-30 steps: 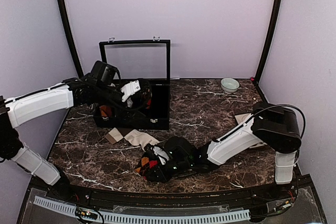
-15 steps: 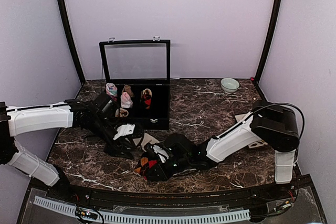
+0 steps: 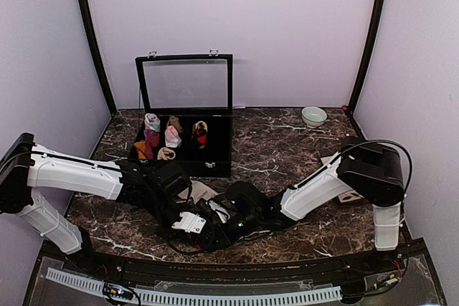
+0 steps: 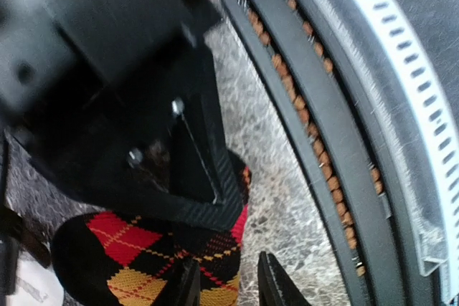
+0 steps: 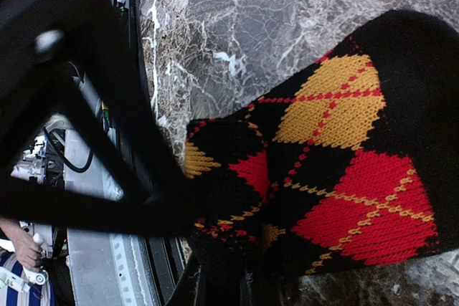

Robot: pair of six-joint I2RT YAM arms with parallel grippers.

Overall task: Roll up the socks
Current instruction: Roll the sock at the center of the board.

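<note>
Grippers meet at the argyle sock (image 5: 344,170): the right gripper (image 5: 222,286) pinches its end, while the left gripper (image 4: 226,288) straddles its edge — clamped or not, I cannot tell. The sock lies unrolled on the worktop (image 3: 287,141) in front of the black case (image 3: 215,150), and the cream sock (image 3: 204,190) waits nearer the case — so both look still to do. A second ago the left arm was up at the case, jaws wide.

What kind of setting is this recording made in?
Most likely a lab test booth, not a home: plain lilac walls enclose a marble-patterned table, a left arm and a right arm are bolted at its near edge, and a black display case holds rolled sock bundles.
</note>
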